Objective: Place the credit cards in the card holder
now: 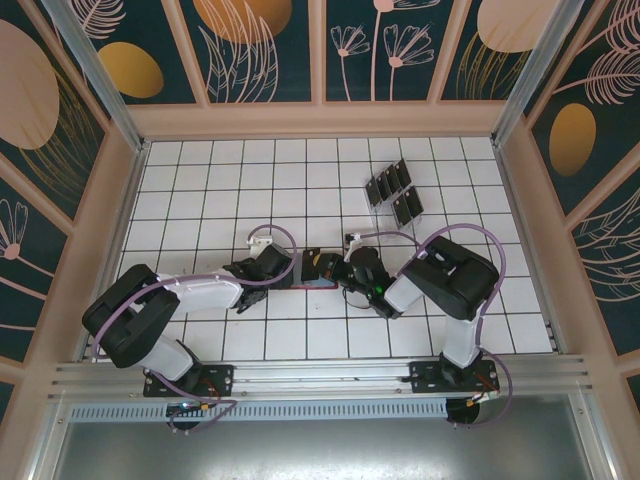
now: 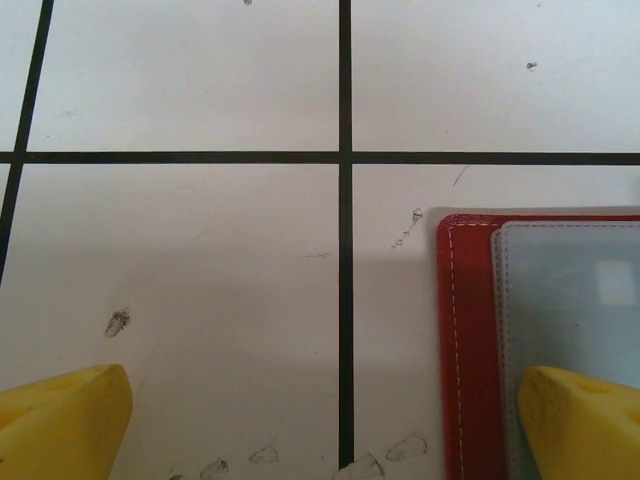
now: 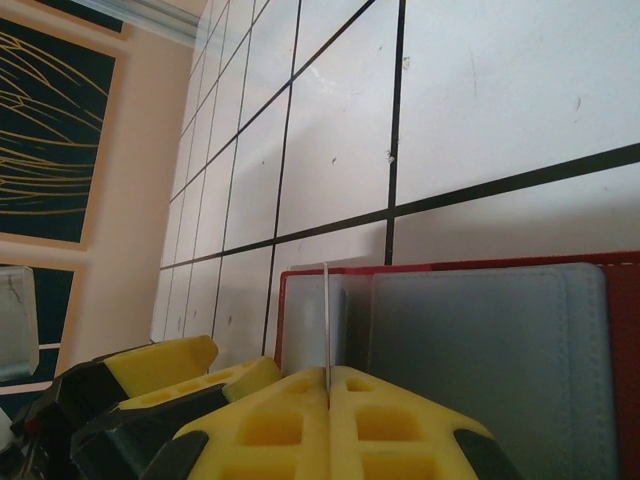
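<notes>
Top external: tiled table [image 1: 200, 180], floral walls [image 1: 262, 50]

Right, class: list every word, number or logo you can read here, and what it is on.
None can be read.
Credit cards beyond the arms: faint light marks, too small.
Credit card in the right pincer: edge-on, faces hidden.
Card holder: no lettering visible.
</notes>
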You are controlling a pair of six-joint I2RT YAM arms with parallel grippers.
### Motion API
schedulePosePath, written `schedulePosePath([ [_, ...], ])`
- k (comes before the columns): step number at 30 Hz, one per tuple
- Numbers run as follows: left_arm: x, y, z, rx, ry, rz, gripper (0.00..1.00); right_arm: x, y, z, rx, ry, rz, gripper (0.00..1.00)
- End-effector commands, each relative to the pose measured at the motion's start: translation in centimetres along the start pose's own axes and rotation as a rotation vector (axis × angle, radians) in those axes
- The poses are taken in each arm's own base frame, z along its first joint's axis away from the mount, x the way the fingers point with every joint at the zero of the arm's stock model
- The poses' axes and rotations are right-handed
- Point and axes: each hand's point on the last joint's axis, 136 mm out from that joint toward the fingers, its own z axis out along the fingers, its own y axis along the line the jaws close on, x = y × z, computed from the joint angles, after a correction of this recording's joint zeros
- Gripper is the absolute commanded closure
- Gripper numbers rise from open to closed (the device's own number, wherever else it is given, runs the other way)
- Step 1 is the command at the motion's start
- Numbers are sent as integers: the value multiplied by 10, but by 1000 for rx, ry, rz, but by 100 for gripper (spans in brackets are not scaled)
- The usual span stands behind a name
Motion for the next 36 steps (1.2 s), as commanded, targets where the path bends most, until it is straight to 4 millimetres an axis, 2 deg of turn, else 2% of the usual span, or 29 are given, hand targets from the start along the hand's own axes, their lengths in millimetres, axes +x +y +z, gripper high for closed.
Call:
schedulePosePath([
  [1,22,19,3,-59,67,39,2,-2,2,-2,-27,-14,16,100],
  [11,23,20,2,-60,69,40,1,-9,-9,-9,1,-52,27,100],
  [20,22,20,1,-58,68,39,1,-15,-13,-2,7,-67,28,100],
  [31,23,20,2,-57,69,39,2,-13,-6,9,-29,-41,24,100],
  [36,23,20,2,-56,69,40,1,-8,-4,7,-45,-20,28,100],
])
